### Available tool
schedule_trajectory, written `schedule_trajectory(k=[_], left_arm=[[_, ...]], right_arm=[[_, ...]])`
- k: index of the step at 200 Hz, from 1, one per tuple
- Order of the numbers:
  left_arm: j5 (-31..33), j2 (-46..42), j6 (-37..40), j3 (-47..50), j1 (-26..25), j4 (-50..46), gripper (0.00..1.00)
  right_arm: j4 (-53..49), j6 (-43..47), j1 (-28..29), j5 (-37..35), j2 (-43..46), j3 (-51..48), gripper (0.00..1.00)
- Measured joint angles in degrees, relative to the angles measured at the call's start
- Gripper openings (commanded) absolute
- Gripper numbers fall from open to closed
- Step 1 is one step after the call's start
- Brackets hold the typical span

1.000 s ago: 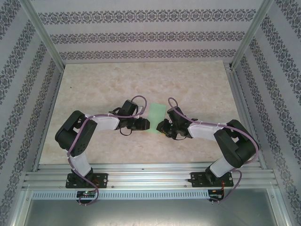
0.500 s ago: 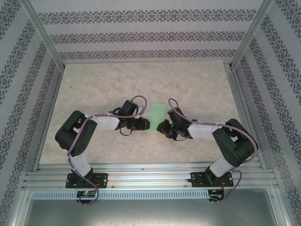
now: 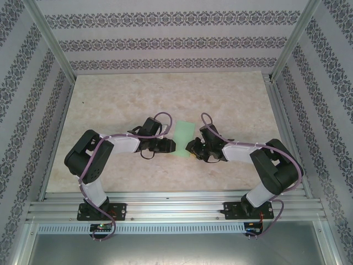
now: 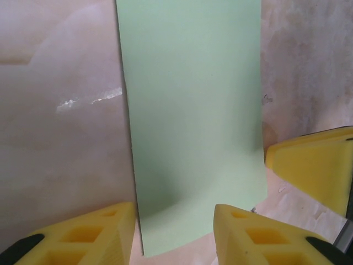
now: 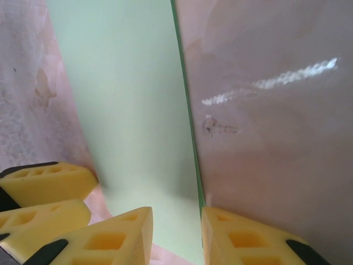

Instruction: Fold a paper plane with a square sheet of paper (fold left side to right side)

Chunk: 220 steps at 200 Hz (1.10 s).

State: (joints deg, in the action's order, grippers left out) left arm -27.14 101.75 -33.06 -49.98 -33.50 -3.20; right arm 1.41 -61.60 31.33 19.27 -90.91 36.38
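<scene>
While the left hand [image 4: 174, 214] keeps its place, its yellow fingers [image 4: 237, 221] stand apart. The near end of the sheet of paper [image 4: 193, 110] lies flat between them, and neither finger presses it. Just across that end sits the right hand [image 5: 176, 215], also spread and clamped on nothing, with the sheet's right edge running into its gap. In the overhead view the right hand [image 3: 193, 148] has crept a little farther from its base along that edge. The left hand [image 3: 165, 145] and the sheet [image 3: 185, 132] lie as they did a second ago.

Beyond both hands the sheet stretches away as a narrow strip on the counter [image 3: 138, 94]. Its right edge looks doubled, so the left-to-right fold seems already laid. The small shift reads as the right hand lining up on the crease or easing off it; I cannot tell which.
</scene>
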Motion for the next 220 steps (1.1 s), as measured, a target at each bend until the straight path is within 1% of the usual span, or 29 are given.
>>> schedule_trajectory(k=[32,66,98,133,158,220], left_arm=[[0.26,-0.96,0.39,0.44,0.00,-0.22,0.44],[0.48,-1.79,1.11,0.59,0.00,-0.24,0.44],[0.48,-1.86,1.25,0.59,0.00,-0.26,0.44],[0.74,-1.86,1.33,0.57,0.00,-0.57,0.44],[0.96,-1.86,1.49,0.59,0.00,-0.90,0.44],[1.07,-1.86,1.49,0.59,0.00,-0.92,0.44]], right_arm=[[0.35,0.22,-1.51,0.94,-1.25,1.11,0.30],[1.03,0.66,-1.77,2.08,-3.80,3.30,0.30],[0.98,1.66,-1.75,2.05,-3.96,3.37,0.32],[-2.27,3.06,-1.55,1.11,-0.37,2.78,0.35],[-3.34,3.21,-0.17,0.31,2.54,1.66,0.36],[-4.13,2.99,2.32,0.13,1.92,0.59,0.35]])
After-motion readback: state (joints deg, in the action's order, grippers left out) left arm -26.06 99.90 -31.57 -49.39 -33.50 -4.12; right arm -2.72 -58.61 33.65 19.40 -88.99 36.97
